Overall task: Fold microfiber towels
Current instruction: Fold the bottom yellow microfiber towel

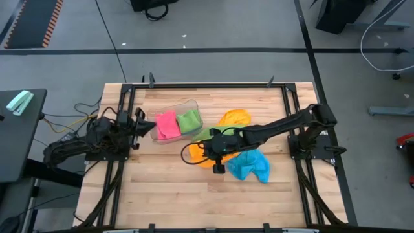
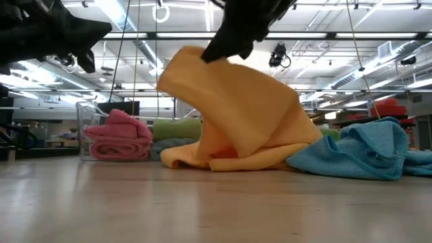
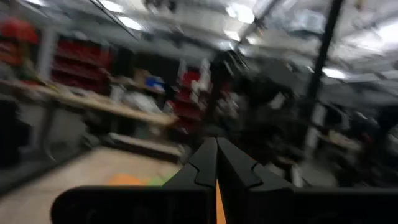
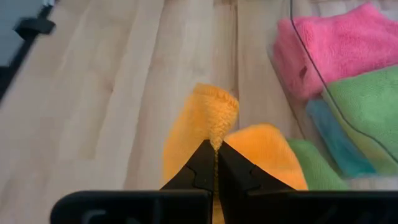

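We are pinching a corner of the fuzzy orange towel [image 4: 208, 121] in the fully closed right tool [image 4: 216, 151], lifting it into a draped peak just beside the clear plastic tub [image 1: 194, 107] on the wooden desk [image 1: 168, 194]. Our left tool [image 3: 216, 163] is hanging closed and empty on the tub's left side. Folded pink towel [image 1: 167, 124] and green towel [image 1: 189, 120] are sitting in the tub; a crumpled blue towel [image 1: 250, 166] is lying near it

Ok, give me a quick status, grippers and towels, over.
Right gripper shut on orange microfiber towel, lifted mid-table. Left gripper shut, empty, beside clear plastic tub. Loose blue towel lies alongside.
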Robot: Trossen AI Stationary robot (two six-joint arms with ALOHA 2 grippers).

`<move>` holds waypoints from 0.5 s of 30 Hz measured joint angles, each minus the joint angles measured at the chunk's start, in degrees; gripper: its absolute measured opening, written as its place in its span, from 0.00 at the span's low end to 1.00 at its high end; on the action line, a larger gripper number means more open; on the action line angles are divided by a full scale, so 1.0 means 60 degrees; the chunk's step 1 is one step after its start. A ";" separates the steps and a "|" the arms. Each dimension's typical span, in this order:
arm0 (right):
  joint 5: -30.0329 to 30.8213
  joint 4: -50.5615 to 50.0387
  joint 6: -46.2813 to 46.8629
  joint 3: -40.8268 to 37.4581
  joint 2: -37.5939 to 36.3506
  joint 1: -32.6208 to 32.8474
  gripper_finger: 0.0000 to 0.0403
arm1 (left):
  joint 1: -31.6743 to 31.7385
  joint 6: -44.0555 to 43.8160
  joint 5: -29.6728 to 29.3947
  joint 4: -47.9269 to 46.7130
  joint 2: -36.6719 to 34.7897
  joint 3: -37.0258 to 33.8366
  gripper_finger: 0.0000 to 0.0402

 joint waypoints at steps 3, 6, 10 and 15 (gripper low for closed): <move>0.0208 0.0646 -0.0250 0.0000 0.0323 -0.0091 0.03 | -0.0004 -0.0137 0.0826 -0.0316 0.0152 0.0000 0.03; 0.0229 0.1378 -0.0330 0.0011 0.0519 -0.0162 0.03 | -0.0004 -0.0511 0.1331 -0.0234 0.0391 0.0000 0.04; 0.0233 0.1824 -0.0573 0.0011 0.0636 -0.0168 0.03 | -0.0037 -0.0688 0.1409 -0.0316 0.0582 0.0041 0.03; 0.0237 0.2271 -0.0837 0.0011 0.0637 -0.0190 0.03 | -0.0044 -0.0609 0.1330 -0.0096 0.0974 0.0033 0.03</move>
